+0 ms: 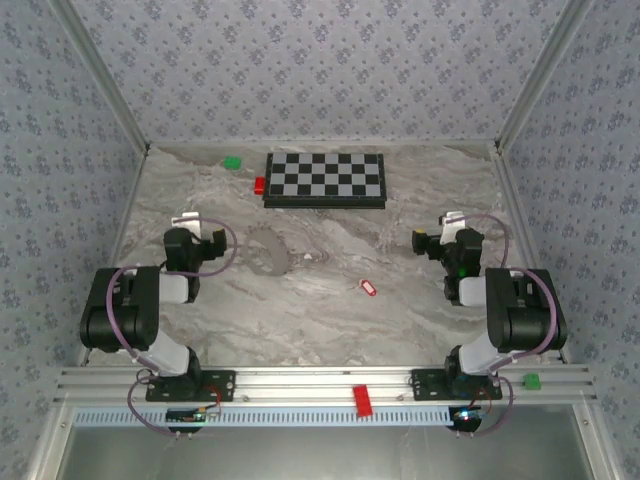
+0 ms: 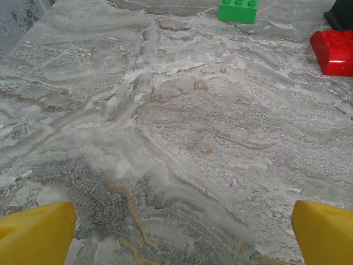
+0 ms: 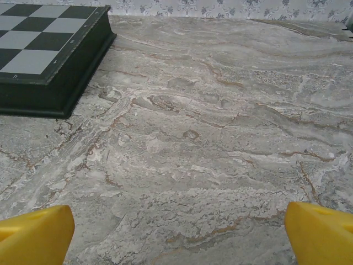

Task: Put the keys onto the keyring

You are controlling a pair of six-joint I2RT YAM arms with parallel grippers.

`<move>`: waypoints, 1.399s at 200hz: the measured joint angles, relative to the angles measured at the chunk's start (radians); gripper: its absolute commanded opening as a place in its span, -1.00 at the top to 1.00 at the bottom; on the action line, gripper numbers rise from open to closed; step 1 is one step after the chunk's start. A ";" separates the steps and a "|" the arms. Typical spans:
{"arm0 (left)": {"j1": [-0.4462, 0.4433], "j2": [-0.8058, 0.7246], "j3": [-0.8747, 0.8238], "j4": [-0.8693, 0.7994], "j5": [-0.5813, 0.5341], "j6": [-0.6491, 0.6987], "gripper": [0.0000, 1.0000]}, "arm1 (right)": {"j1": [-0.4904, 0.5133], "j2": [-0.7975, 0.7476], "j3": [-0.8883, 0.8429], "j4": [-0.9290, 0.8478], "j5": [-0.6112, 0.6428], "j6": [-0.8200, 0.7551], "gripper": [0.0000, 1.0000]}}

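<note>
Right gripper [image 3: 177,232], spread wide and empty, is the nearer to the tiny flat red key tag [image 1: 366,288] lying arm-side of the right end of the black-and-white chessboard [image 1: 325,178].

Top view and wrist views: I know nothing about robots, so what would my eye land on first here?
Probably the black-and-white chessboard at the far middle of the marbled table. Next, the bright yellow fingertips of the left gripper and right gripper, both spread open over bare stone. A tiny red key tag lies mid-table, with a faint grey keyring loop to its left.
</note>
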 measured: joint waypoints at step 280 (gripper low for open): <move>0.012 -0.297 0.404 -0.675 -0.170 -0.320 -0.99 | 0.009 -0.413 0.196 -0.525 0.287 0.298 -0.99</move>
